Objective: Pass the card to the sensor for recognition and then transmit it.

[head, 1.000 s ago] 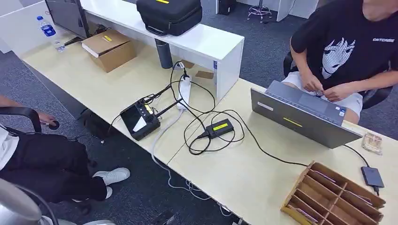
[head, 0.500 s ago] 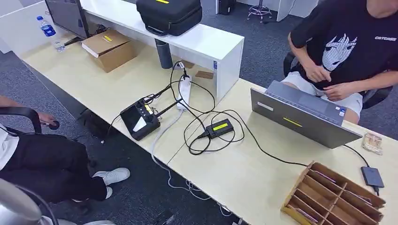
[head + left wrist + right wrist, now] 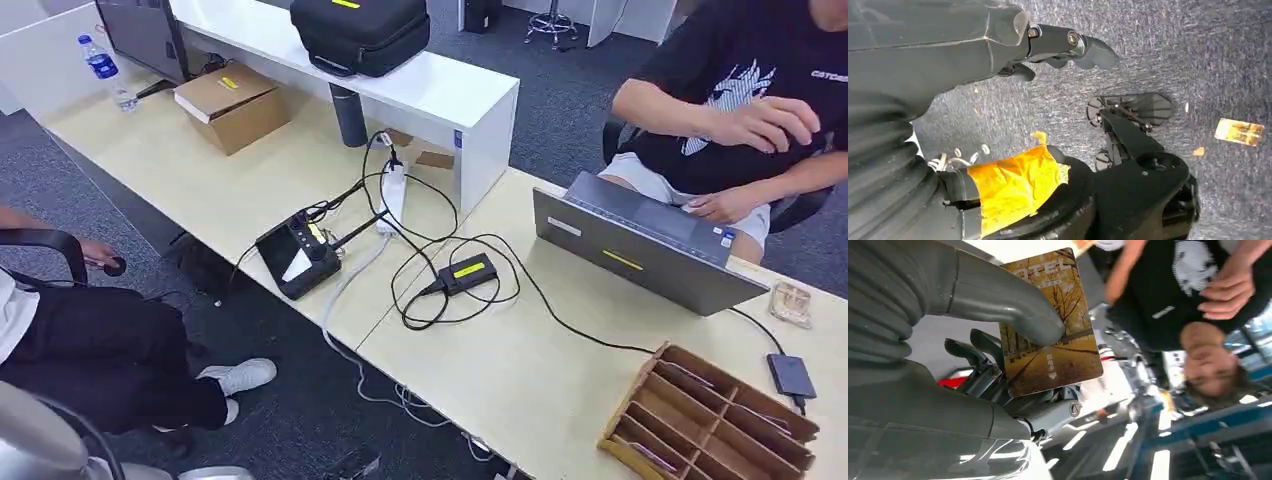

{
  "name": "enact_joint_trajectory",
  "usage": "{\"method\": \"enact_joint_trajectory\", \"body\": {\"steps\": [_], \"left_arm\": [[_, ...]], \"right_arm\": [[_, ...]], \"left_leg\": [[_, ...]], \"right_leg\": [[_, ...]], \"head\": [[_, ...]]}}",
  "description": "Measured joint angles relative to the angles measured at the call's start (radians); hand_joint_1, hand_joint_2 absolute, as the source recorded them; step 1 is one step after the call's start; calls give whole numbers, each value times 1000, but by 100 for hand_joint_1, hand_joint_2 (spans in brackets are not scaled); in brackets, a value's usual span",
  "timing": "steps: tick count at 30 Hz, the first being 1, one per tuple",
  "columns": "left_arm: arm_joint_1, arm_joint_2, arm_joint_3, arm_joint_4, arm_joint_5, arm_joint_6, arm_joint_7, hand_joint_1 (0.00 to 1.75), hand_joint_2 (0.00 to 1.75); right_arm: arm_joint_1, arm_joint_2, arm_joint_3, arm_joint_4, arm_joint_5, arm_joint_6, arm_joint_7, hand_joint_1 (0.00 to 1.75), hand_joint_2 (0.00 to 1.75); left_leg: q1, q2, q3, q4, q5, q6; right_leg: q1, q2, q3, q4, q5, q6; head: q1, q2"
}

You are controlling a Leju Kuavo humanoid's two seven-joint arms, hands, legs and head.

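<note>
In the right wrist view my right hand (image 3: 979, 371) holds a brown hotel key card (image 3: 1054, 347), its thumb (image 3: 1013, 310) pressing the printed face against the dark fingers behind it. The card is up in the air, facing a seated person. In the head view a small black box with a yellow label lies on the beige table (image 3: 520, 380) among black cables. In the left wrist view my left hand (image 3: 1053, 45) hangs over grey carpet with nothing in it.
A person in a black T-shirt (image 3: 760, 110) sits behind an open grey laptop (image 3: 640, 245). A wooden card rack (image 3: 710, 420) stands at the table's near right. A black controller (image 3: 298, 252), power strip (image 3: 393, 195) and cardboard box (image 3: 232, 103) lie to the left. Another card (image 3: 1239, 131) lies on the carpet.
The seated person has lifted one hand from the lap up to chest height. The things on the table have not moved.
</note>
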Motion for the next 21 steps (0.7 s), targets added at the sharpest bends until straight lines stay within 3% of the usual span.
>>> {"method": "enact_joint_trajectory", "body": {"steps": [6, 11, 21], "left_arm": [[-29, 7, -50, -1, -8, 2, 48, 0, 175], [-42, 24, -97, -34, -24, 17, 108, 0, 175], [-60, 50, -134, -113, -51, 34, 167, 0, 175]], "right_arm": [[-208, 31, 101, 120, -27, 78, 30, 175, 175], [-349, 91, 172, 271, -60, 155, 66, 175, 175], [-521, 218, 243, 527, -58, 182, 106, 175, 175]], "left_leg": [[0, -2, -1, 0, 3, -1], [0, -2, -2, 0, 3, -1], [0, -2, -2, 0, 4, -2]], "right_leg": [[0, -1, -1, 1, 1, 0], [0, -1, -2, 1, 2, -1], [0, -1, -2, 1, 2, -1]], "head": [[0, 0], [0, 0], [0, 0]]}}
